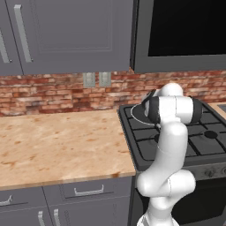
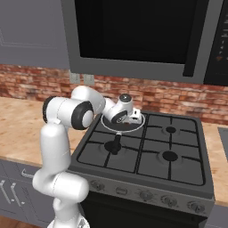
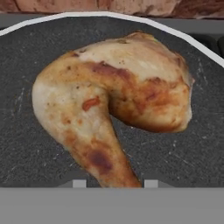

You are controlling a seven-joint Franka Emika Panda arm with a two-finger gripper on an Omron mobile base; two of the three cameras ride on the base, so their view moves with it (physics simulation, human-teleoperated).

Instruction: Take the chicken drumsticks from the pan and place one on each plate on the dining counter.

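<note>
A golden-brown chicken drumstick (image 3: 109, 96) lies in the dark pan (image 3: 30, 148), meaty end away from the hand and thin bone toward it. My gripper (image 3: 114, 183) reaches down into the pan (image 2: 107, 122) on the stove's rear left burner. Its two fingertips (image 3: 79, 183) stand close on either side of the thin bone end, drawn in on it. In the left base view the arm covers most of the pan, and a piece of the silvery rim (image 1: 135, 116) shows beside the arm. The plates and the dining counter are out of view.
The pan's black handle (image 2: 116, 143) points toward the stove front. Black burner grates (image 2: 169, 156) cover the stove top. A wood-look worktop (image 1: 57, 141) runs to the left, with a brick wall (image 1: 44, 95) behind and a dark microwave (image 2: 133, 31) overhead.
</note>
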